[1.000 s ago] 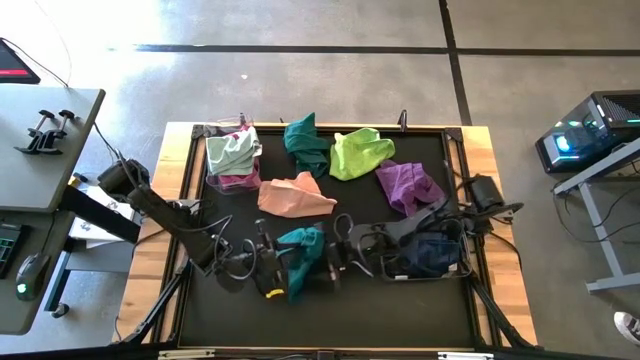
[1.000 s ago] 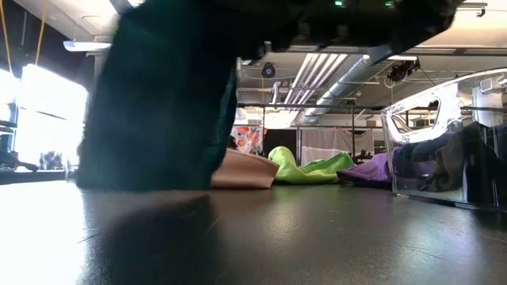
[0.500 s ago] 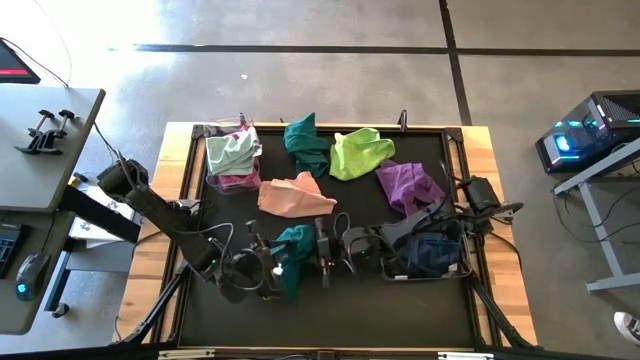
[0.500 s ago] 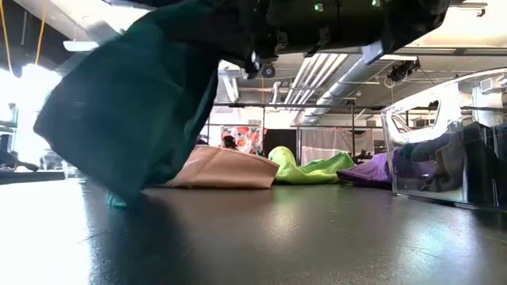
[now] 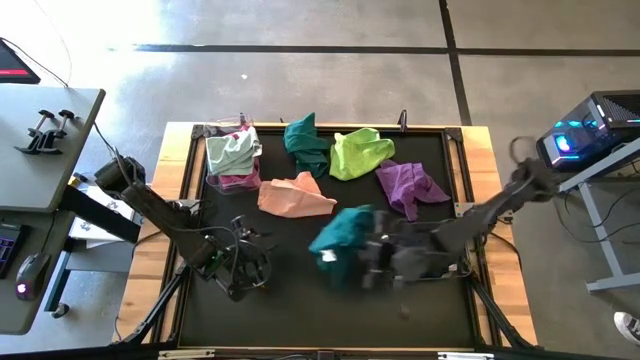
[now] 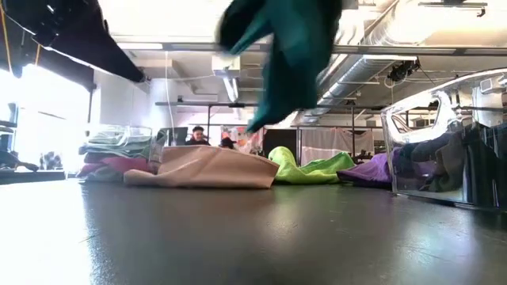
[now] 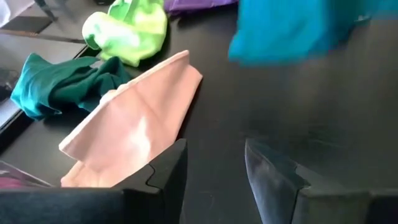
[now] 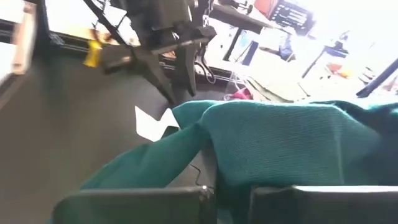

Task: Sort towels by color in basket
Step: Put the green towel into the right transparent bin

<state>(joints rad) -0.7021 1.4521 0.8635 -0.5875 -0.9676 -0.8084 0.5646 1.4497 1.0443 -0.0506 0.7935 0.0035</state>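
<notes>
Your worktop [image 5: 300, 300] is a black mat in a wooden frame on a grey concrete floor; the low view looks into a hall with ceiling ducts and a person far off. No writing can be read anywhere (a white tag shows on the cloth in the right wrist view, too blurred to read).

The front half of the mat is bare but for a clear bin at the right. Along the far half lie the peach towel [image 5: 294, 195], lime towel [image 5: 358, 152], purple towel [image 5: 408, 185] and a dark teal towel [image 5: 305, 142]. A clear bin [image 5: 213, 172] at the far left corner holds a mint towel [image 5: 233, 150] over a magenta one [image 5: 238, 181].

The right gripper [image 5: 370, 262] is near the mat's middle, fingers pinching the teal towel [image 5: 343, 233], which hangs clear of the mat. The left gripper [image 5: 248, 268] sits low at front left, its fingers [image 7: 166, 173] spread and holding nothing.
</notes>
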